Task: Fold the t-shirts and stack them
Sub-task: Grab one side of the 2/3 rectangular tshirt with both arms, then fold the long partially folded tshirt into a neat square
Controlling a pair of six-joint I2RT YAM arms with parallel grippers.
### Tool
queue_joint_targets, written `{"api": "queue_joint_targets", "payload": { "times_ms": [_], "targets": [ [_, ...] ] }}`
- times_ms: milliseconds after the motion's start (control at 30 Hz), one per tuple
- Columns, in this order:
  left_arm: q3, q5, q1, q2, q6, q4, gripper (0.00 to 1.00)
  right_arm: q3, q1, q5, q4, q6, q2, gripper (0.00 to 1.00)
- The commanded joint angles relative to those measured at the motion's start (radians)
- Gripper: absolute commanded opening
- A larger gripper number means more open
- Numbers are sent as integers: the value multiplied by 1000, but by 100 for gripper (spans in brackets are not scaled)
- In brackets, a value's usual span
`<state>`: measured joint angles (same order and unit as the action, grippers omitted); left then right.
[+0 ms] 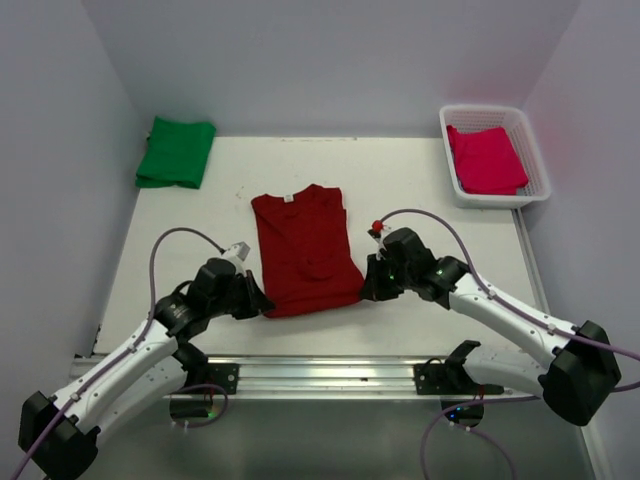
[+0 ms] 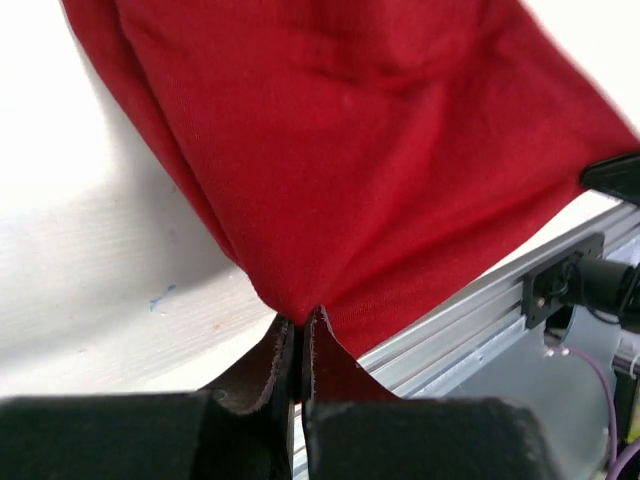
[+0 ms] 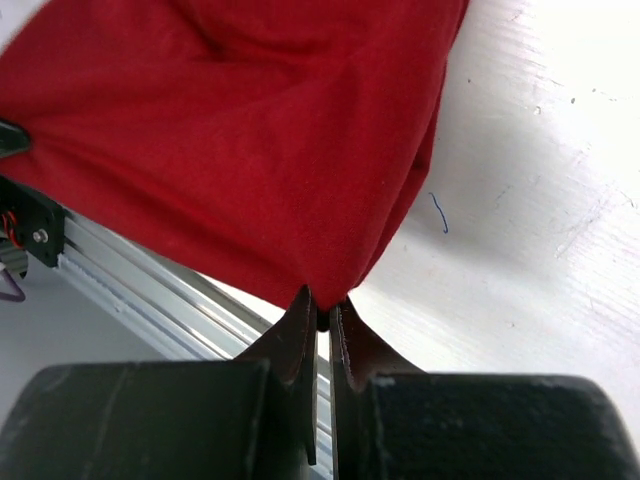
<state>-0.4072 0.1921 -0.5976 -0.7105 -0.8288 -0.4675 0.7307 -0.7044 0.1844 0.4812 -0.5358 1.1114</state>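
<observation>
A dark red t-shirt (image 1: pixel 305 250) is on the white table (image 1: pixel 430 180) with its near end lifted off it, with its collar at the far end and its sleeves turned in, so that a long, narrow shape is formed. Its near left corner is pinched by the left gripper (image 1: pixel 262 305), whose jaws are pressed together on the cloth. Its near right corner is clamped in the same way by the right gripper (image 1: pixel 365 290). In each wrist view the fabric is seen drawn up to a small peak between the dark fingertips, with creases fanning out from that point.

A green t-shirt (image 1: pixel 177 151) is seen folded well beyond the dark red t-shirt and to its left, at the table's far corner. A pinkish-red t-shirt (image 1: pixel 487 160) is seen folded beyond the dark red t-shirt and to its right, inside a white lattice basket (image 1: pixel 480 112). An aluminium rail (image 1: pixel 320 370) is seen just nearer than the dark red t-shirt's hem. A small blue pen mark (image 3: pixel 440 212) is visible on the table beside the right corner of the dark red t-shirt.
</observation>
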Motion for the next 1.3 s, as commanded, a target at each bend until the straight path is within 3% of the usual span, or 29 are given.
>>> {"api": "queue_joint_targets", "payload": {
  "times_ms": [0, 300, 533, 800, 1267],
  "targets": [
    [-103, -137, -2, 52, -21, -126, 0, 48, 0, -72, 66, 8, -7, 0],
    [-211, -324, -1, -72, 89, -11, 0, 246, 5, -241, 16, 105, 132, 0],
    [-203, -396, 4, -197, 141, 107, 0, 407, 43, -252, -24, 164, 304, 0],
    [-199, -332, 146, -337, 217, 328, 0, 548, 80, -221, -56, 195, 479, 0],
    [-446, -280, 266, -711, 280, 501, 0, 887, 161, -198, -3, 263, 764, 0]
  ]
}}
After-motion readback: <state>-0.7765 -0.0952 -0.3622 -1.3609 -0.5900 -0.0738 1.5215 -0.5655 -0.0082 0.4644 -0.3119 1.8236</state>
